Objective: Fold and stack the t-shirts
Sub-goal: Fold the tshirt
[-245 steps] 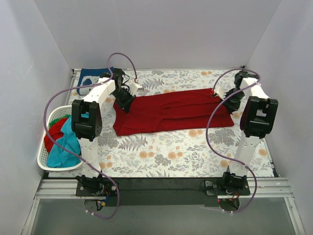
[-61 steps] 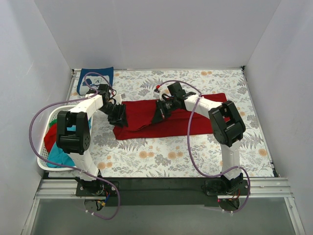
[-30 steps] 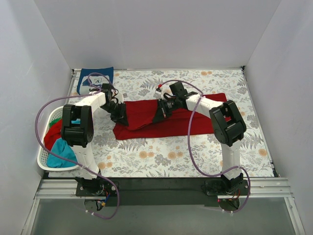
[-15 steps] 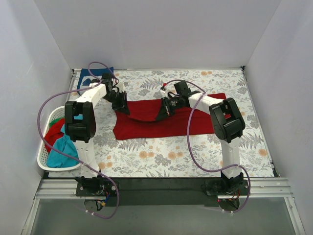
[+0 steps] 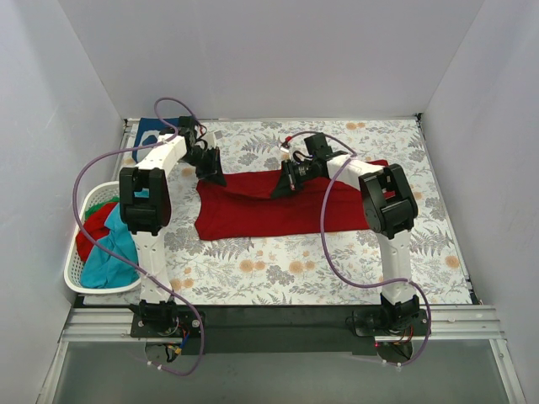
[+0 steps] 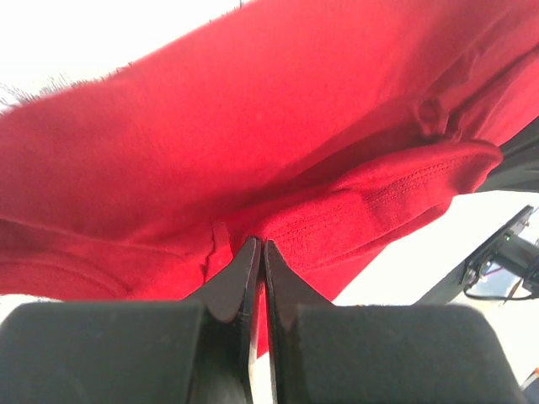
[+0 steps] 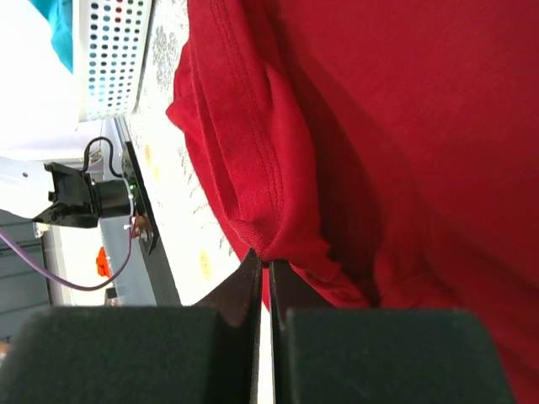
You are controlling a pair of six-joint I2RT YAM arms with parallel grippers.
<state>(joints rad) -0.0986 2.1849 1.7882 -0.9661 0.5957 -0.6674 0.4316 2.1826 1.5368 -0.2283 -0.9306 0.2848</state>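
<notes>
A dark red t-shirt [image 5: 278,209] lies across the floral cloth, its front edge lifted between both grippers. My left gripper [image 5: 214,177] is shut on the shirt's front edge near its left end; in the left wrist view its jaws [image 6: 257,246] pinch a hemmed fold of red cloth [image 6: 354,210]. My right gripper [image 5: 277,190] is shut on the front edge near the middle; in the right wrist view its tips [image 7: 264,257] pinch a stitched hem [image 7: 253,168]. A navy t-shirt [image 5: 152,132] lies at the back left corner. Red [image 5: 94,231], teal [image 5: 114,257] and green t-shirts fill the basket.
A white plastic laundry basket [image 5: 74,273] stands at the left edge of the table, also visible in the right wrist view [image 7: 114,50]. The floral table cloth [image 5: 295,269] covers the table. White walls close in the back and both sides.
Both grippers have moved toward the back of the table, drawing the red shirt's front edge up and back. The left gripper closed on the cloth within the last second.
</notes>
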